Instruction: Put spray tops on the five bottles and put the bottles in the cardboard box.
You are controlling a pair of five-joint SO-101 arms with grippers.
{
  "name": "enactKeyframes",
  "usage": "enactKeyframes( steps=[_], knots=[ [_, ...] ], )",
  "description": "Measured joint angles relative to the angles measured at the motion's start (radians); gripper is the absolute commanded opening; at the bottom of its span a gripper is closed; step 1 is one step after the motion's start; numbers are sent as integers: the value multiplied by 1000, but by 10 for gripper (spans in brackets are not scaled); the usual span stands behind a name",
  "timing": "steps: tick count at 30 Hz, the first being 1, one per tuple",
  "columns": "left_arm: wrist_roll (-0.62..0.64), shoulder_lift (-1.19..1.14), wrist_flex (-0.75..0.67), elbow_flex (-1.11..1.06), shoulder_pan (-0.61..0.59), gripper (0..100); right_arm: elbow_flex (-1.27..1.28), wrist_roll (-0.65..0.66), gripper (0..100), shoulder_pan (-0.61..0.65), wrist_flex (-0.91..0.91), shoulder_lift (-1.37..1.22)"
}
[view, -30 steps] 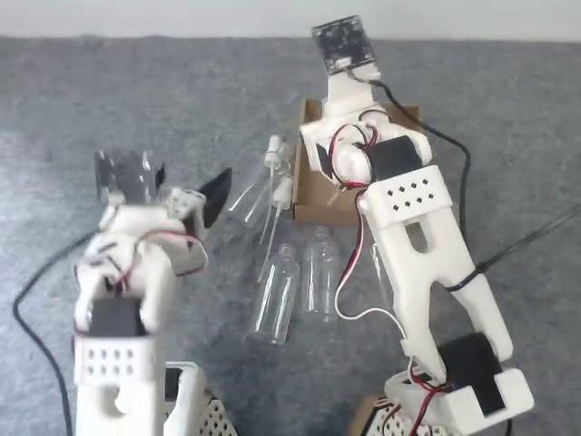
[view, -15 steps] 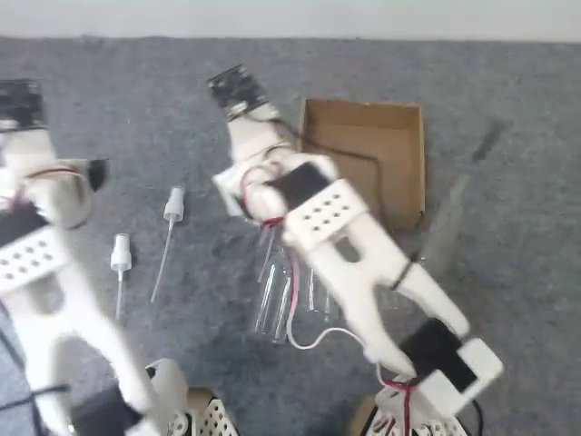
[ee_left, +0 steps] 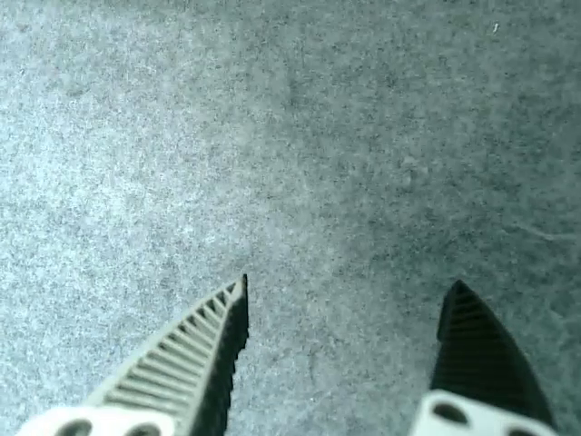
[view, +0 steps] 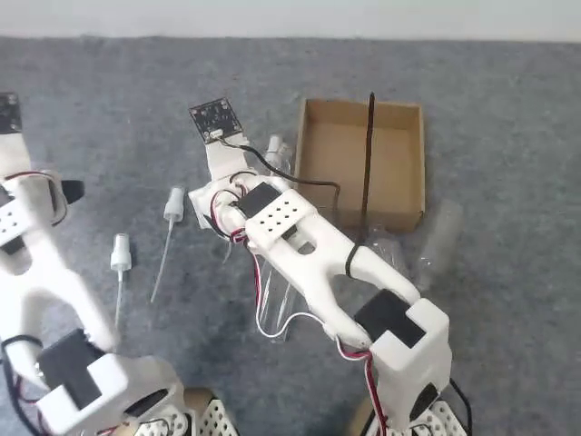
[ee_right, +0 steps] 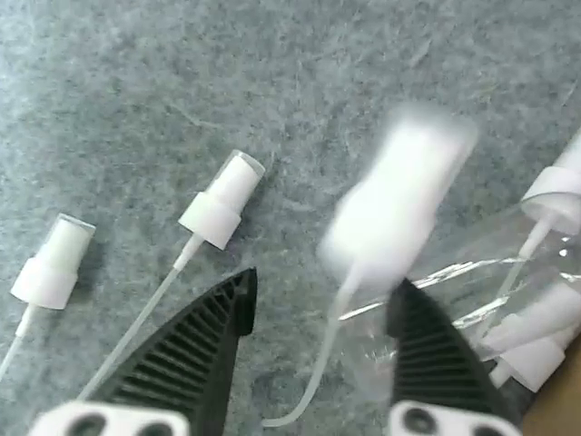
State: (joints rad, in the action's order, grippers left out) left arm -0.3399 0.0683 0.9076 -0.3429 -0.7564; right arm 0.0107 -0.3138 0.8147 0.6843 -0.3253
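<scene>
My right gripper (ee_right: 325, 280) is open low over the grey carpet, and a blurred white spray top (ee_right: 399, 186) lies between its fingers with its tube trailing down. Two more spray tops (ee_right: 222, 204) (ee_right: 50, 263) lie apart on the carpet beside it. A clear bottle (ee_right: 495, 259) lies close by, with other spray tops (ee_right: 556, 186) against it. The right arm (view: 272, 213) stretches left of the cardboard box (view: 313, 168). My left gripper (ee_left: 349, 300) is open over bare carpet, at the far left of the table (view: 71, 191).
Clear bottles (view: 272, 313) lie right of the box (view: 438, 238) and under the right arm. A black cable (view: 369, 154) crosses over the box. Two spray tops (view: 173, 203) (view: 120, 252) lie between the arms.
The right arm swung from over the box to the left, down to the spray tops. The left arm swung out to the far left. A bottle now lies right of the box.
</scene>
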Motion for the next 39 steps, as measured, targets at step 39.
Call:
enactKeyframes(
  steps=[39],
  knots=[
    [-28, -11, -60, -26, 0, 314, -296, -307, 299, -110, 213, -215]
  ],
)
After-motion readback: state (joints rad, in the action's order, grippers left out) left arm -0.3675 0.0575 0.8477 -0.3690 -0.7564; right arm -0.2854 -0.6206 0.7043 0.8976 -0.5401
